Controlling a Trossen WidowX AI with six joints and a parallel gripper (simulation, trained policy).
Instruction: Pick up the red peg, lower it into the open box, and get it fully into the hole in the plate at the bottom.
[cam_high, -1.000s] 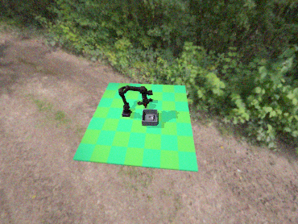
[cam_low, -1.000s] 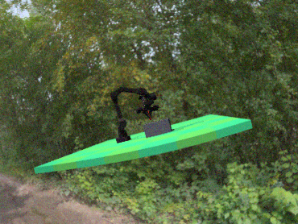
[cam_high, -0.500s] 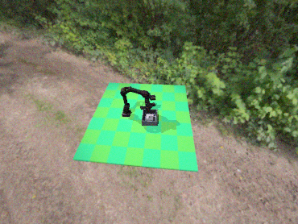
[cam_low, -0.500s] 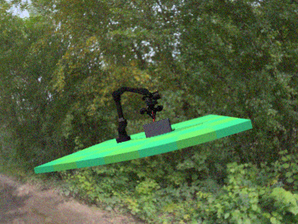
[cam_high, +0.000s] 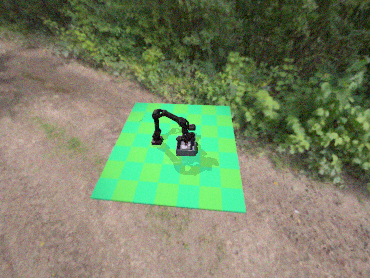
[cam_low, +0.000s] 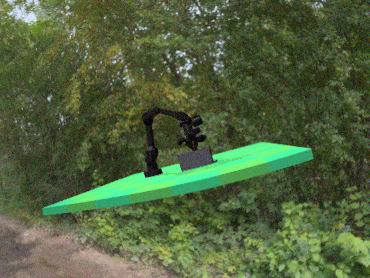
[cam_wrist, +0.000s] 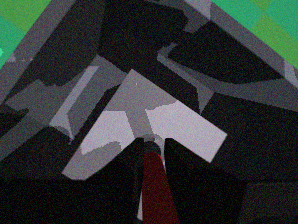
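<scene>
Looking from the largest thing down, we start with the table (cam_high: 200, 195) (cam_low: 115, 190) (cam_wrist: 15, 20), a slab checkered in two greens. On it we see the black arm (cam_high: 170, 116) (cam_low: 149, 135), its foot standing nearer the left edge in the top view than the right one. The arm rises from there, bends over and comes down above the open box (cam_high: 186, 153) (cam_low: 196, 159) (cam_wrist: 35, 45). That dark grey box sits well in from all four corners of the table, between the arm's foot and the right edge in the top view. Inside it we make out a pale plate (cam_high: 184, 146) (cam_wrist: 180, 125), partly in shadow. The jaws (cam_high: 187, 142) (cam_low: 194, 145) point down at the box and are closed on the red peg (cam_low: 194, 146) (cam_wrist: 157, 190). In the exterior view none of its red shows above the box's rim. In the wrist view we find its far end over the plate, by a dark round spot; we cannot tell whether it has entered the hole.

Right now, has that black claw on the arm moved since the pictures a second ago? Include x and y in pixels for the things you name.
Yes. In the exterior view, the gripper (cam_low: 194, 146) (cam_wrist: 154, 145) has come down and across, closer to the open box's rim (cam_low: 196, 151) (cam_wrist: 37, 35).
</scene>
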